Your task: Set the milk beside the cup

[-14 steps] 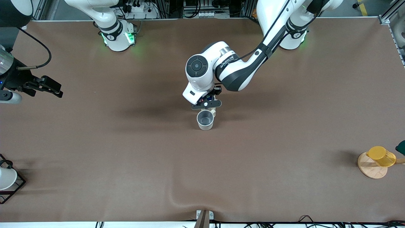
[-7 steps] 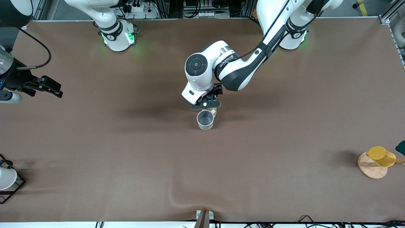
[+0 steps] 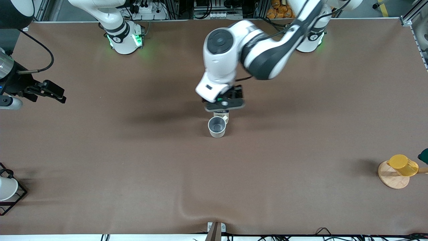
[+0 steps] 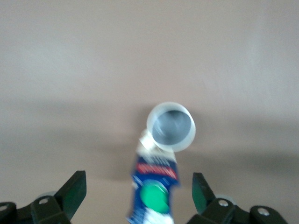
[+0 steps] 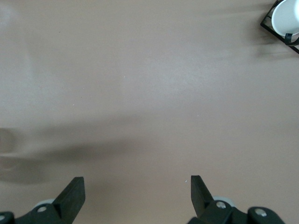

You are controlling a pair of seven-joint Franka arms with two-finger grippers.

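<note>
Standing on the brown table [image 3: 133, 160] near its middle: the milk [image 4: 154, 193], upright, green cap up, red band toward the cup [image 4: 170, 127]. Touching or just beside the cup, on the side farther from the front camera; only a sliver of the milk [image 3: 222, 111] showing in the front view under the gripper. Cup [image 3: 217, 126] sitting upright, grey inside showing, small handle turned toward the milk.

Hovering above the milk: the left gripper [image 3: 223, 104], fingers spread wide, one dark fingertip [image 4: 74, 189] off to each side of the carton, neither touching it. Gripping nothing.

Waiting over the right arm's end of the table: the right gripper [image 3: 50, 89], fingers [image 5: 74, 190] spread apart, bare table beneath, pinching nothing.

Resting at the table's corners nearer the front camera: a yellow cup [image 3: 403, 164] tipped on a round wooden stand [image 3: 391, 179] toward the left arm's end; a white cup [image 3: 6, 188] in a black wire rack [image 3: 15, 201] toward the right arm's end.
</note>
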